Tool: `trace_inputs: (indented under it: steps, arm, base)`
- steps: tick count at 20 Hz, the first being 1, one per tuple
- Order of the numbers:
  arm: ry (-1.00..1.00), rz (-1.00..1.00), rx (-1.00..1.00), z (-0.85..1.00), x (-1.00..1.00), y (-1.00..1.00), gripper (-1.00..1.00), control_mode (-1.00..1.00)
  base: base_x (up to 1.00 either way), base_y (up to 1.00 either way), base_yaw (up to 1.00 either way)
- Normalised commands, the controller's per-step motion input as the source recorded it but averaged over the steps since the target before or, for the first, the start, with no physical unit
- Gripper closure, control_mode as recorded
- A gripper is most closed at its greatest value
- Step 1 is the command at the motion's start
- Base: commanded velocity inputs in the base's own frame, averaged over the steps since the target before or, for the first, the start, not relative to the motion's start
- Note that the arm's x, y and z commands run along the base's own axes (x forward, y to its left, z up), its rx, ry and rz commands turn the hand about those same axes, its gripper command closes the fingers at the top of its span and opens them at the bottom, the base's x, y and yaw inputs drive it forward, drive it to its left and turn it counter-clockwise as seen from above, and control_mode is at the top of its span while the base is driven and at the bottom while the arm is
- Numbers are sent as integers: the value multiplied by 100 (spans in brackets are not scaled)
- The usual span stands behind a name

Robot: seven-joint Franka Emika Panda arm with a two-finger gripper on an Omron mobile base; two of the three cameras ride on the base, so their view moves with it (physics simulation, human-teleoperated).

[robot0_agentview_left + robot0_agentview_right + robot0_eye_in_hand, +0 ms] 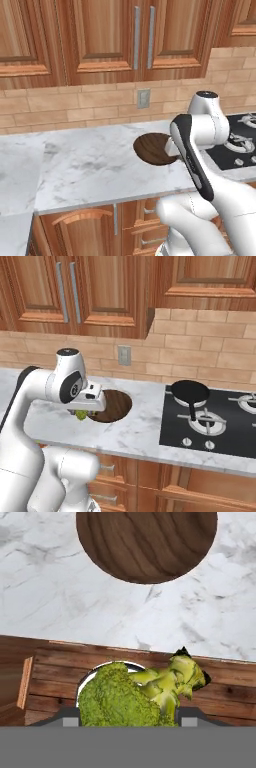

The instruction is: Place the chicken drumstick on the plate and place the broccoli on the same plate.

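A yellowish-green broccoli (120, 699) is clamped between my gripper's (130, 718) fingertips, so the gripper is shut on it. In the hand view it hangs over the wooden floor, just outside the marble counter's (60, 602) front edge. From the right base view, the broccoli (80, 415) peeks out under the hand, beside the near left rim of the dark round board. The arm's forearm (192, 155) covers the hand in the left base view. The blue plate and the chicken drumstick are out of view.
A dark brown round wooden board (114, 405) (154, 149) (146, 542) lies on the counter near the hand. To the right sit a stove (225, 428) and a black frying pan (189, 391). The brick wall carries an outlet (124, 355); cabinets hang above.
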Motion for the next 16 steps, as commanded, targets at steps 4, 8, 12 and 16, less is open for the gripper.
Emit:
trace_inputs:
  steps: [4, 8, 12, 16]
  arm:
    - [0, 0, 0, 0, 0, 0, 100, 100]
    - [0, 0, 0, 0, 0, 0, 100, 100]
    - [0, 0, 0, 0, 0, 0, 100, 100]
    - [0, 0, 0, 0, 0, 0, 100, 100]
  base:
    - [-90, -37, -9]
    - [-12, -84, -14]
    - [0, -100, -5]
    - [-6, -100, 0]
